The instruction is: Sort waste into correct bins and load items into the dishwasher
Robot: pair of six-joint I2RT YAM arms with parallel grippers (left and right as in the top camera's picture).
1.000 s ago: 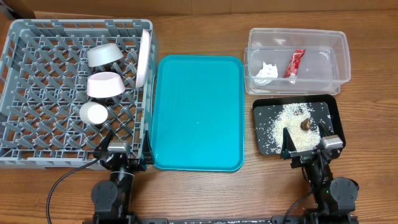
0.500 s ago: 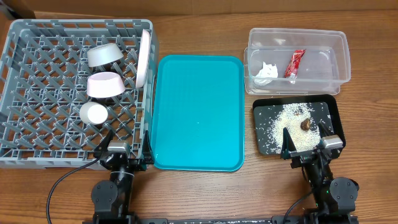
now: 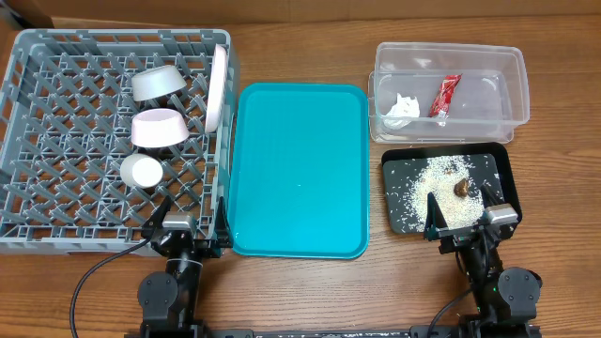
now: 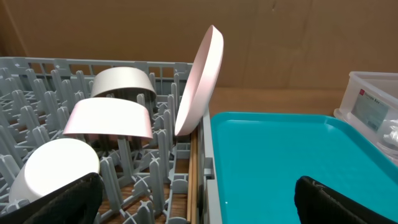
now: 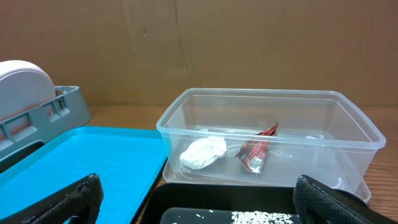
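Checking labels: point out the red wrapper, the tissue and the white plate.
red wrapper (image 3: 445, 96): overhead view, middle of the wrapper.
tissue (image 5: 203, 153): right wrist view, centre of the wad.
white plate (image 4: 199, 81): left wrist view, middle of its visible face.

The left gripper (image 3: 186, 225) and the right gripper (image 3: 462, 223) both sit low and level, empty, jaws spread wide

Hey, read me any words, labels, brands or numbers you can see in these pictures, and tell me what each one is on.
No text in these pictures is legible.
White label with a red stripe, on the side of the clear tub: it has print, but it is too blurred to read.
Red wrapper inside that tub: any print is too small to make out.
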